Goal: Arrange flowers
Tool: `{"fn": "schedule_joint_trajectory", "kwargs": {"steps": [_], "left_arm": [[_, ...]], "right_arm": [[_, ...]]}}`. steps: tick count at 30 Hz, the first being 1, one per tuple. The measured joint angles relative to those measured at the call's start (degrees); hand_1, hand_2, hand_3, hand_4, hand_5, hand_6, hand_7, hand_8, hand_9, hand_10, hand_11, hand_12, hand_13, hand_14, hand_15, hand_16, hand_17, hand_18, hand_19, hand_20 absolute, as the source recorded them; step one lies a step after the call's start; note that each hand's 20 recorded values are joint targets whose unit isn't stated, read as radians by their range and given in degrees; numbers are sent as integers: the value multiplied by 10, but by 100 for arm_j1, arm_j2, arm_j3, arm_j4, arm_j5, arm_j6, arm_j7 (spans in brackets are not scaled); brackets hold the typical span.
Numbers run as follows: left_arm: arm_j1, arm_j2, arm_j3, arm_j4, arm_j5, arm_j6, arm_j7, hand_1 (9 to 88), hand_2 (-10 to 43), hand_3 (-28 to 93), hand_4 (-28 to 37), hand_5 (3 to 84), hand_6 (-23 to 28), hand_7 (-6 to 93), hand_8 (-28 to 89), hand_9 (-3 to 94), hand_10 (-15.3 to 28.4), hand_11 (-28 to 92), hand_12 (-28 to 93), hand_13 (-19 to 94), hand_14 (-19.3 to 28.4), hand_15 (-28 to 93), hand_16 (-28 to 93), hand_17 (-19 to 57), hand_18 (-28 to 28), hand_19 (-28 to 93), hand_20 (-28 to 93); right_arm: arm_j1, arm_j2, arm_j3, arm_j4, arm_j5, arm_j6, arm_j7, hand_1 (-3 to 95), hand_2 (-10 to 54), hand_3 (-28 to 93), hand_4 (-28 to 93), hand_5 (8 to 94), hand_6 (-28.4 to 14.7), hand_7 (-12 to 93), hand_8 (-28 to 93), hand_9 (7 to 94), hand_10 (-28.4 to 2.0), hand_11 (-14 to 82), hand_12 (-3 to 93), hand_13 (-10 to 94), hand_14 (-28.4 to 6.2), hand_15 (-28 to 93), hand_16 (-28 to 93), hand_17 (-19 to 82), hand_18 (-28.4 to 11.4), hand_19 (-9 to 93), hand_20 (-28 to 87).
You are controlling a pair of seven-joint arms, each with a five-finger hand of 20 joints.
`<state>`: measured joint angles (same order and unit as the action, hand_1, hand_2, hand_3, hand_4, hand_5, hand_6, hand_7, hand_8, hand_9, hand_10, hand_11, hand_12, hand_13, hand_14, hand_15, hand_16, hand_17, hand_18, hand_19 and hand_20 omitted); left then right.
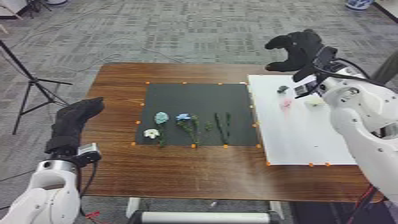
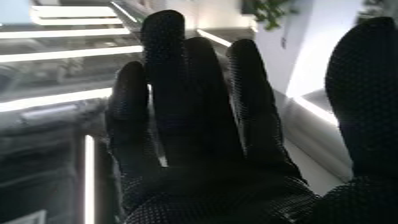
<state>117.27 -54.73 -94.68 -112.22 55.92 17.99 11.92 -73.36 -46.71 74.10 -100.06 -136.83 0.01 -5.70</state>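
In the head view my right hand (image 1: 306, 47) is raised over the table's far right edge, open and empty. My left hand (image 1: 75, 120) stays at the left edge, fingers bent. On the black mat (image 1: 195, 95) lie a pale blue-green flower (image 1: 162, 118), a white flower (image 1: 151, 133), a blue flower (image 1: 183, 117), green sprigs and dark stems (image 1: 222, 127). The white board (image 1: 311, 140) holds a pink flower (image 1: 286, 103), a cream flower (image 1: 314, 102) and a small dark item (image 1: 282, 89). The right wrist view has my right hand (image 2: 204, 150) with straight fingers, thumb apart.
The brown table (image 1: 178, 172) carries small orange markers around mat and board. A black tripod (image 1: 32, 80) stands on the floor at the left. A blue-and-white pot (image 1: 359, 4) is at the far right.
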Motion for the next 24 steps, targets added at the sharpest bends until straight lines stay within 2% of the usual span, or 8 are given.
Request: {"fn": "schedule_joint_trajectory", "kwargs": {"steps": [3, 7, 11, 24], "left_arm": [[0, -17, 7, 0, 1, -6, 8, 264, 57, 684, -266, 564, -16, 174, -96, 524, 142, 203, 96, 382, 164, 181, -28, 50, 100, 64, 152], [0, -34, 25, 0, 14, -35, 16, 264, 57, 683, -265, 563, -16, 175, -95, 523, 142, 202, 96, 382, 165, 180, -28, 49, 100, 64, 152], [3, -53, 27, -1, 22, -44, 30, 265, 56, 682, -264, 564, -16, 175, -96, 524, 142, 202, 96, 382, 165, 181, -27, 49, 100, 63, 152], [53, -93, 26, -25, 20, -43, 56, 265, 56, 681, -263, 564, -17, 175, -96, 524, 142, 203, 96, 382, 165, 180, -27, 50, 100, 62, 152]], "right_arm": [[125, -37, -243, 564, -233, 115, -24, 330, -95, 725, -245, 499, 11, 270, -134, 584, -123, 154, 184, 611, -119, 466, 283, 267, -221, 695, 538], [239, -182, -274, 1018, -654, -139, -94, 332, -95, 728, -246, 500, 13, 277, -136, 586, -124, 157, 184, 612, -120, 468, 283, 267, -221, 697, 539], [217, -273, -121, 1184, -744, -515, -128, 338, -95, 727, -248, 505, 15, 282, -140, 592, -123, 162, 185, 614, -121, 472, 284, 268, -221, 698, 539], [-179, -381, 349, 1716, -1020, -555, -313, 346, -95, 733, -250, 512, 18, 291, -146, 606, -121, 174, 185, 619, -121, 486, 285, 272, -220, 700, 540]]}}
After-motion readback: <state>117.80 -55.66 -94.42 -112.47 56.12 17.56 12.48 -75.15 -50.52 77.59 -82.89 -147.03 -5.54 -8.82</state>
